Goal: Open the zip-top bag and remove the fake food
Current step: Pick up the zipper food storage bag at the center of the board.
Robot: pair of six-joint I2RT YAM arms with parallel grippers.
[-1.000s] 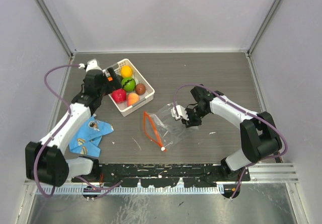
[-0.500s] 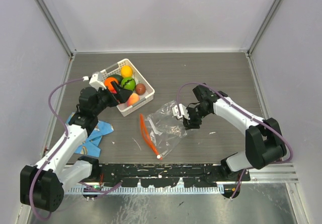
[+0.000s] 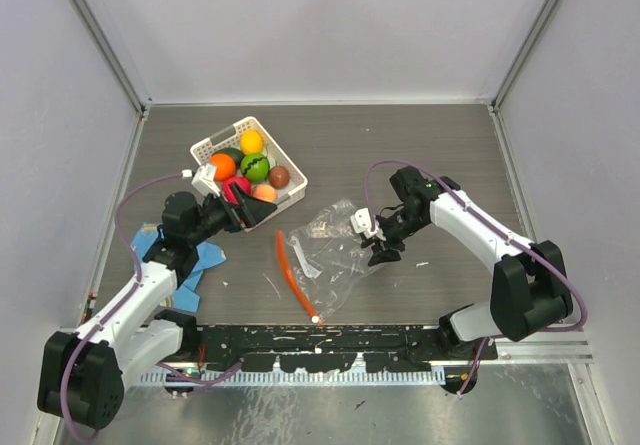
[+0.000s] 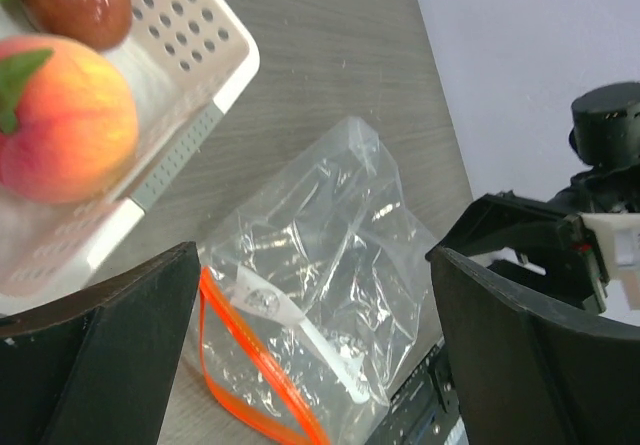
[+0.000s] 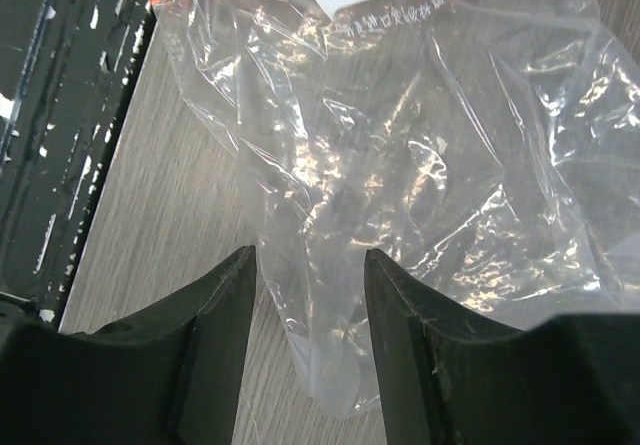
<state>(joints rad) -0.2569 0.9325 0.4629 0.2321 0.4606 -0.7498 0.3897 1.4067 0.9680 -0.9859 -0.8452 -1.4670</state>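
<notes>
Clear crinkled plastic marks the bag (image 3: 325, 247), which lies flat on the grey bench (image 3: 420, 155) between the two arms. Its orange zip strip (image 3: 288, 270) runs along the edge nearest the left arm. Nothing round shows through the plastic in either wrist view.

All the toy fruits (image 3: 250, 170) sit in the white perforated basket (image 3: 282, 155), which stands beyond the bag toward the far left. An orange one, a yellow one, a green one, a brown one (image 3: 279, 176), a red-pink one and a peach (image 3: 264, 194) can be made out from above. A darker piece beside the orange one is too hidden to name.

The left tool (image 3: 252, 215) hangs just off the basket's near corner, and its fingers (image 4: 110, 345) are spread wide and grasp nothing. Its camera looks down on the bag (image 4: 320, 285), the zip strip (image 4: 250, 370) and the basket wall (image 4: 190, 25).

The right tool (image 3: 378, 252) is at the bag's right edge. Its fingers (image 5: 215, 335) stand apart with a loose end of the bag (image 5: 400, 165) lying in the gap, not pinched.

A blue cloth (image 3: 195, 260) lies under the left arm.
</notes>
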